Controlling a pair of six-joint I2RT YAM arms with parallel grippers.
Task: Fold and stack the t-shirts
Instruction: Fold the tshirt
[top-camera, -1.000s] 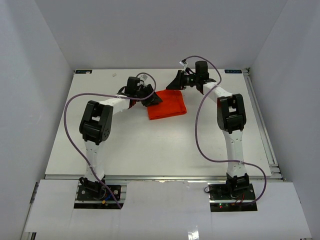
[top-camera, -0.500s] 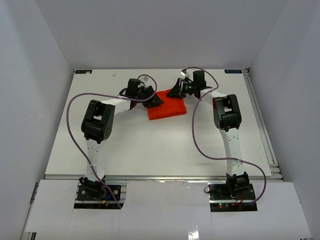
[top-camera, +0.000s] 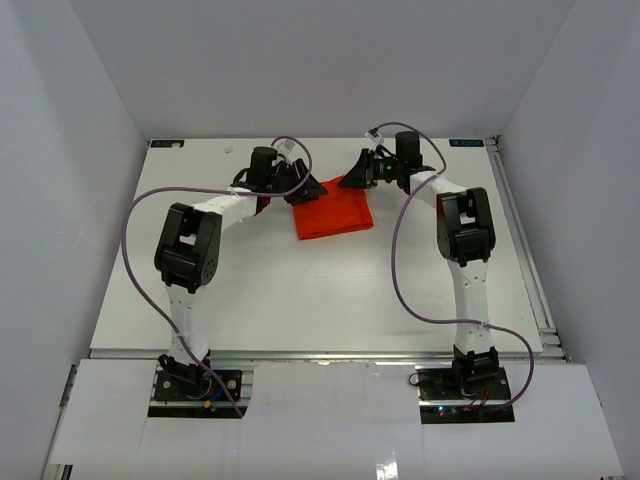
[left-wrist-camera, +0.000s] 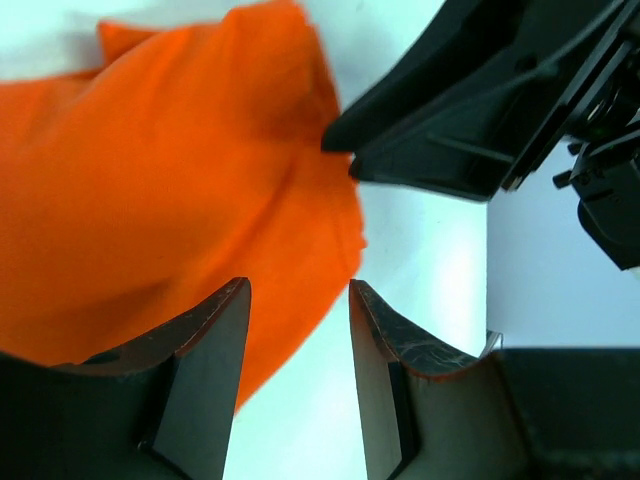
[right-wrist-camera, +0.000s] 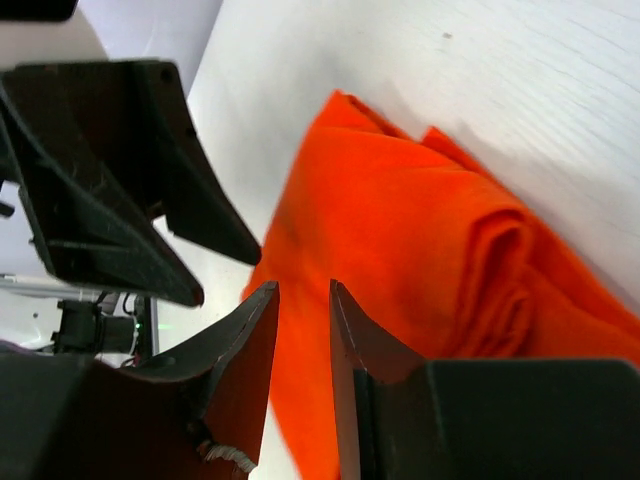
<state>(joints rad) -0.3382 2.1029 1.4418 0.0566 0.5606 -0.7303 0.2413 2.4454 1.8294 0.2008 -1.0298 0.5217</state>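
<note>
Risk: your left gripper (left-wrist-camera: 298, 292) and right gripper (right-wrist-camera: 304, 290), jaws narrowly parted, empty, could snag and unfold the folded orange-red fabric t-shirt (top-camera: 335, 213).

I'm looking into a robotics lab test cell. There's a bare white table (top-camera: 300, 300) boxed in by plain white panel walls (top-camera: 330, 70), with aluminium framing rails (top-camera: 527, 260) down its right edge. Two arm bases (top-camera: 192, 382) are bolted along the near edge, and purple cables (top-camera: 392, 262) loop loose off each arm.
</note>
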